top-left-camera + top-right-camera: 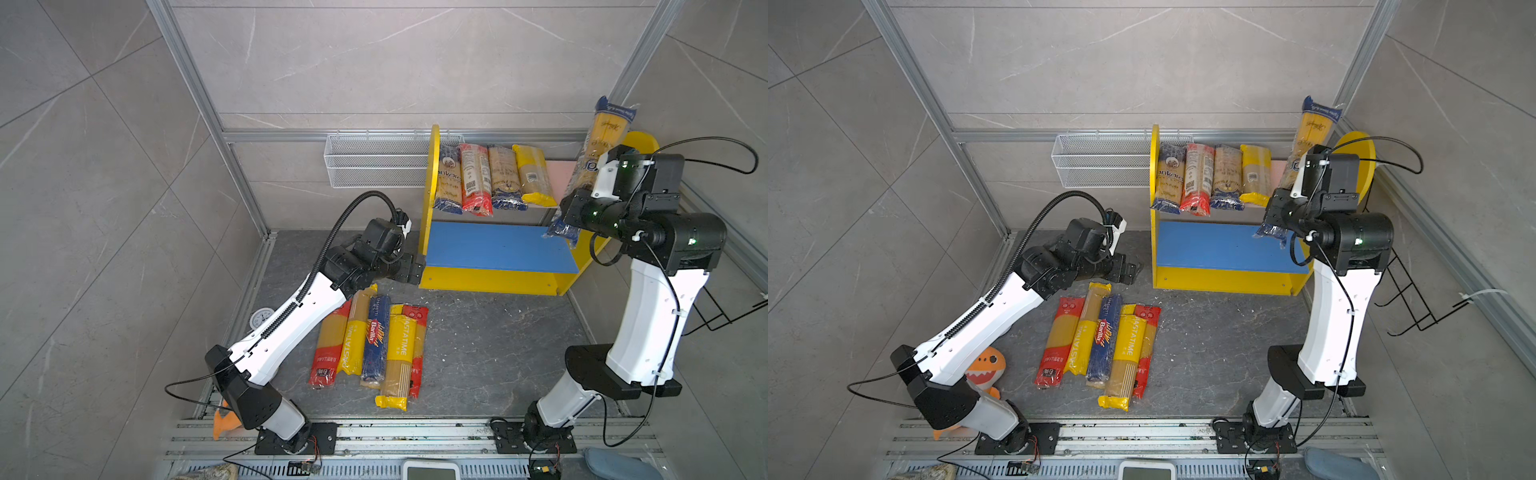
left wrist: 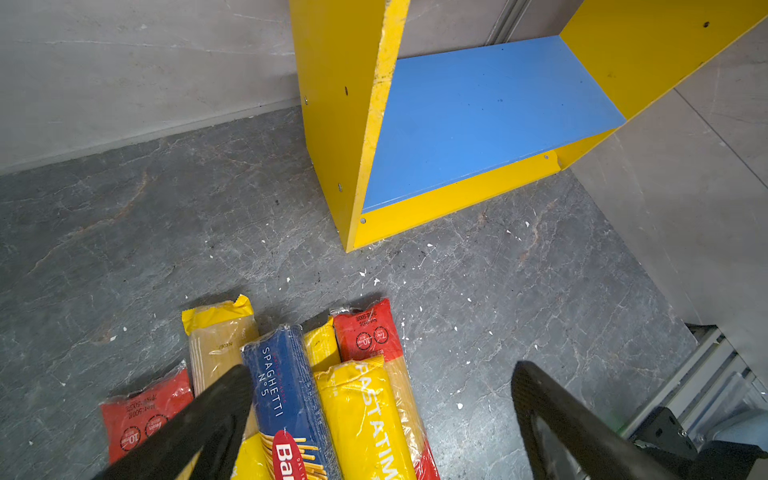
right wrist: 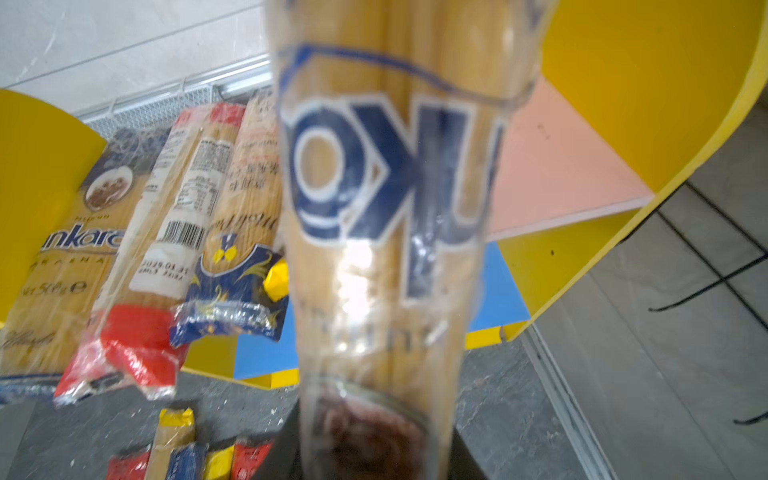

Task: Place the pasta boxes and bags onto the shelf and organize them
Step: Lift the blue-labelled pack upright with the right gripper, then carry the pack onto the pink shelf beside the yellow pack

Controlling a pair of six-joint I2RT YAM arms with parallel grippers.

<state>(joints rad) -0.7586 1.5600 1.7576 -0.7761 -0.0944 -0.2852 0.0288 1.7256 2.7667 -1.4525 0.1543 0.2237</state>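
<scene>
- Right gripper (image 1: pixel 575 205) is clamped low on a blue-ended bag (image 1: pixel 602 133), above the shelf's (image 1: pixel 432 178) right end.
- The bag stands nearly upright, leaning slightly; its long axis points up from the shelf, not along a board.
- Four bags (image 1: pixel 492 178) lie side by side on the shelf's pink board (image 1: pixel 559 172), long axes front to back, filling its left part.
- The bare pink strip at the shelf's right end is just beside the held bag, nearest the right arm; the bag probably must tip flat to fit.
- Left gripper (image 2: pixel 382 368) is spread wide, empty, near the shelf's left foot, over the pile (image 1: pixel 370 345) before the shelf.
</scene>
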